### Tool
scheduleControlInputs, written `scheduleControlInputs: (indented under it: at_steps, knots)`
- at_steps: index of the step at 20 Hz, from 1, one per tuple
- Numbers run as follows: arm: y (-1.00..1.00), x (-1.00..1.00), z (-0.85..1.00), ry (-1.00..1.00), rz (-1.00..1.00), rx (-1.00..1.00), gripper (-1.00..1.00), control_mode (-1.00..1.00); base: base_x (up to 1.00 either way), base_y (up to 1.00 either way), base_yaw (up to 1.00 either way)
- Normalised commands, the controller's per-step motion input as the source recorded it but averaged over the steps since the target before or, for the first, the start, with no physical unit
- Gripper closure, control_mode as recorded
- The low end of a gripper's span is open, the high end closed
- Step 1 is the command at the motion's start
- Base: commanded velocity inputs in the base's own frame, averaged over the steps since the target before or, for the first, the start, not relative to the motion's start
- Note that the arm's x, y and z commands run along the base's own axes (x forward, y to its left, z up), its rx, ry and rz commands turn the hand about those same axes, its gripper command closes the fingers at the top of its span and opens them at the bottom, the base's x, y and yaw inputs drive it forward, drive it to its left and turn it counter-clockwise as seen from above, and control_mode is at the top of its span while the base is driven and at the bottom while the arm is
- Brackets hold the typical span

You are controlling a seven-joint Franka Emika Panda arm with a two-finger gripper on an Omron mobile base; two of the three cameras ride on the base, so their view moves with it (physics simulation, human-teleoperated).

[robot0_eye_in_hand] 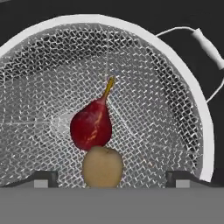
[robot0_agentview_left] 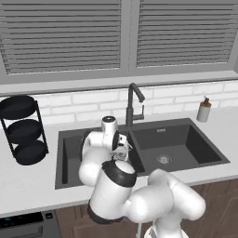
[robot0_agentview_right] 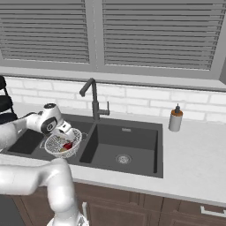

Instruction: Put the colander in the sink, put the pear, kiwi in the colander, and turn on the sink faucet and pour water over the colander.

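The colander (robot0_eye_in_hand: pixel 166 87), a white-rimmed mesh bowl, sits in the left basin of the dark sink (robot0_agentview_right: pixel 132 152). Inside it lie the dark-red pear (robot0_eye_in_hand: pixel 92 124), stem pointing up in the hand view, and the tan kiwi (robot0_eye_in_hand: pixel 103 166), which touches the pear. My gripper (robot0_eye_in_hand: pixel 111 178) hovers just above them, open, its two fingertips (robot0_eye_in_hand: pixel 43 177) spread wide on either side of the kiwi and clear of it. From the right base view the colander (robot0_agentview_right: pixel 59 145) and gripper (robot0_agentview_right: pixel 69 132) sit left of the faucet (robot0_agentview_right: pixel 93 99), whose spout angles toward the left basin.
A soap dispenser (robot0_agentview_right: pixel 175 118) stands on the counter right of the sink. A black three-tier rack (robot0_agentview_left: pixel 23 130) stands on the counter at the left. The right basin (robot0_agentview_left: pixel 179 146) holds just its drain. My own arm blocks much of the left basin in the left base view.
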Motion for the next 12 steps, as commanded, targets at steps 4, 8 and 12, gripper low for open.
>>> scheduleControlInputs:
  at_steps: [4, 8, 12]
  knots:
    - [-0.23, -0.69, 0.97, -0.23, 0.00, 0.02, -1.00, -1.00, 0.00, 0.00, 0.00]
    - [-0.25, -0.92, 1.00, -0.31, 0.00, 0.07, -1.00, -1.00, 0.00, 0.00, 0.00]
    - [-0.22, -1.00, 1.00, -0.36, 0.00, 0.06, -1.00, -1.00, 0.00, 0.00, 0.00]
